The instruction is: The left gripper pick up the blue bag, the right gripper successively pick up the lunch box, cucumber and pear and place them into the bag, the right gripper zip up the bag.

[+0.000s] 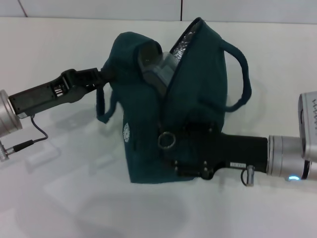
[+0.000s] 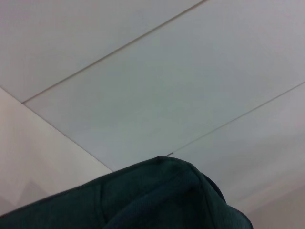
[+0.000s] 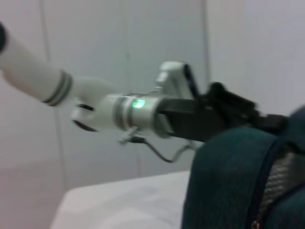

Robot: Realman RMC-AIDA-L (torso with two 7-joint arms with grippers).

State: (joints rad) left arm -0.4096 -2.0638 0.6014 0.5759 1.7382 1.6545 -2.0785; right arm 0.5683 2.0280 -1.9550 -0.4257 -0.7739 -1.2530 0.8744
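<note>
Table [image 1: 59, 198]: a plain white top with the bag on it, a white panelled wall [image 1: 99, 9] behind.
Blue bag [image 1: 143, 144]: it sits mid-table, held up between the two arms. The top gapes open at the far side, and the silver lining [image 1: 184, 37] shows along the open edge. One loop handle [image 1: 240, 74] arches out on the right; the other hangs down on the left.
Left gripper [image 1: 106, 74]: it reaches in from the left, and its tip meets the bag's upper left corner. The fabric there is bunched up against it, and the fingers are nearly shut, pinching the cloth. From the right wrist view the same arm runs into the bag's top edge.
Right gripper [image 1: 185, 136]: it comes in low from the right, against the bag's front at the zipper line. Its fingers merge with the dark fabric, but they are part open.
Zipper ring [image 1: 166, 141]: the metal pull hangs on the bag's front, just beside the right claw.
</note>
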